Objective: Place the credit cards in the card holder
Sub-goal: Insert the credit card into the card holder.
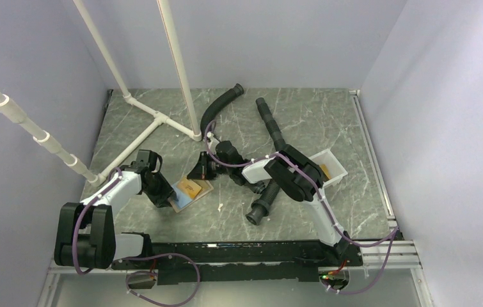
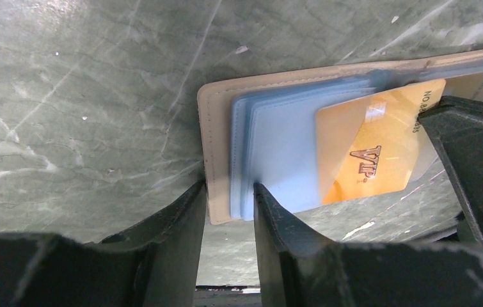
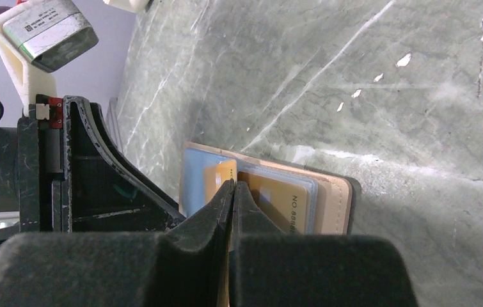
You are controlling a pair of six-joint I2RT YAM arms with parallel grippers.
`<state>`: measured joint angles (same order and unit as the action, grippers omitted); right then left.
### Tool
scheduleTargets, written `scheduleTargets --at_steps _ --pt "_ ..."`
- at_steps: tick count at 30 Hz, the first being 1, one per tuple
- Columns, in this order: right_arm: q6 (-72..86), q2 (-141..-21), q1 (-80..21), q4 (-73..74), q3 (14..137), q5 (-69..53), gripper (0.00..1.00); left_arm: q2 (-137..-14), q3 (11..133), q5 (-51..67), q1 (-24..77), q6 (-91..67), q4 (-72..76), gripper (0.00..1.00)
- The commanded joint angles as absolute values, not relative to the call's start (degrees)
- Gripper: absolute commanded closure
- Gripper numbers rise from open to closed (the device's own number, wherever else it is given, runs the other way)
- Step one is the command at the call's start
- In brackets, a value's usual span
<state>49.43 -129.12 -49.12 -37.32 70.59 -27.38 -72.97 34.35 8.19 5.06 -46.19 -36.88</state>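
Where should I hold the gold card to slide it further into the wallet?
Pinch the gold card by its bare end, the part outside the blue sleeves, squeezing across its two flat faces. Come from the open side of the wallet, opposite the edge the left claw stands over: the card is thin, and its other end is already tucked in.

Left gripper [image 2: 229, 192] part open at card holder [image 2: 216, 128], gold card [image 2: 366, 147] in sleeve
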Motion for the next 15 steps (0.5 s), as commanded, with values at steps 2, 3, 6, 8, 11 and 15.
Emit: scheduleTargets --at_steps 2,3,6,8,11,15 --pt "47.3 -129.2 -49.4 -41.7 71.7 -25.6 1.00 -73.1 33.4 6.0 5.1 -46.1 -36.5 0.62" --pt "47.2 -128.7 -49.7 -42.8 70.8 -24.5 1.00 -73.1 33.4 6.0 5.1 -46.2 -36.4 0.62" --pt "48.1 -127.8 -50.5 -45.9 68.5 -22.5 1.00 -72.8 33.3 6.3 5.1 -46.5 -36.2 0.62" --pt "49.9 -127.6 -50.9 -47.5 66.9 -20.7 1.00 -72.7 33.2 6.9 5.1 -46.8 -35.8 0.62" --pt "51.2 -126.6 -51.8 -50.0 64.0 -16.9 1.00 -73.0 33.2 7.6 5.1 -47.0 -35.2 0.62" --pt "53.5 -126.3 -52.7 -51.3 62.5 -15.8 1.00 -73.5 33.3 8.1 5.1 -47.2 -34.7 0.63"
